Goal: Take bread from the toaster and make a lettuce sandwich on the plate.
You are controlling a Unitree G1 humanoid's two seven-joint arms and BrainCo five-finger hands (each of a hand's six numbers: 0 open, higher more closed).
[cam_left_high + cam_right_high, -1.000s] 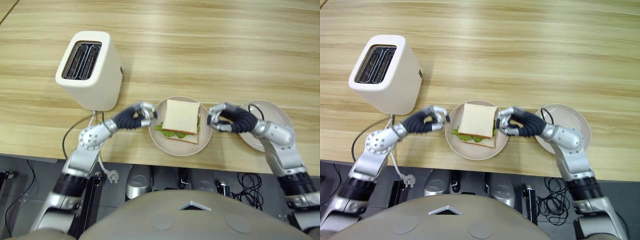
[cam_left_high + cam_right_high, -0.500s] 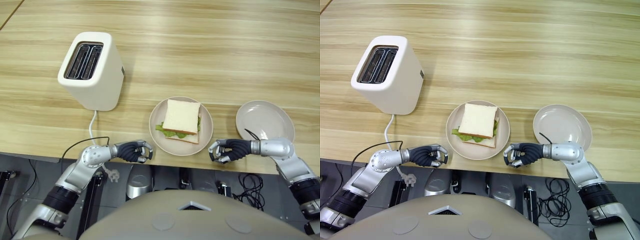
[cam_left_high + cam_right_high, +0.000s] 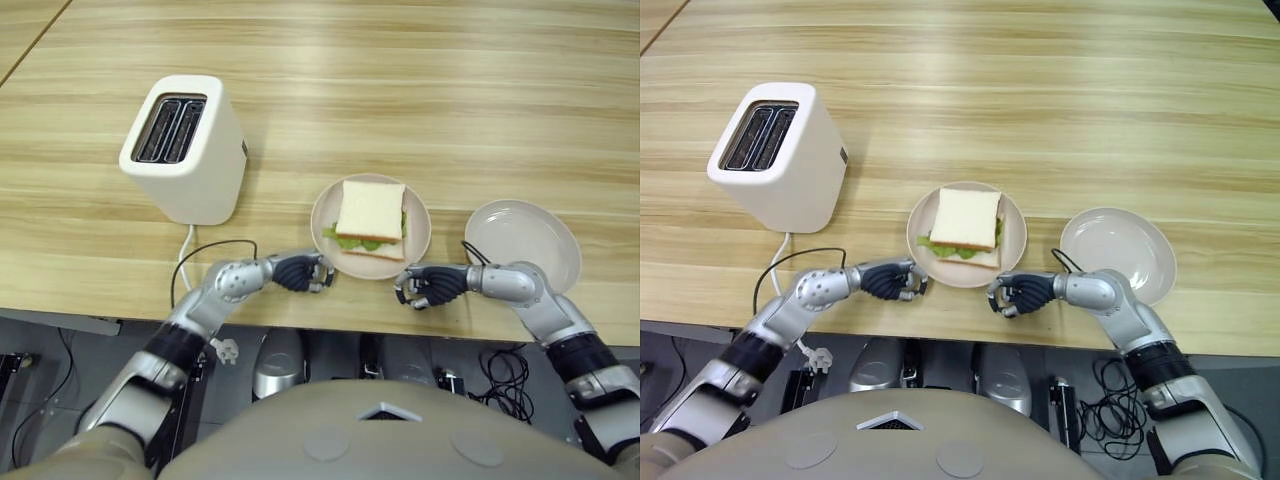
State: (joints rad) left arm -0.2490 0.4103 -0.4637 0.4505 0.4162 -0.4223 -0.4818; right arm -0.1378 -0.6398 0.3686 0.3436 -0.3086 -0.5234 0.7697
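The left hand and right hand sit curled and empty just beside the plate, one flanking each side of its near rim, likely because the sandwich on it looks finished, with the toaster further left of the plate, slots bare

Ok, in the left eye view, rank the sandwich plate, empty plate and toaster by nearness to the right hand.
1. Sandwich plate, just ahead-left of the right hand.
2. Empty plate, to its right.
3. Toaster, far left.
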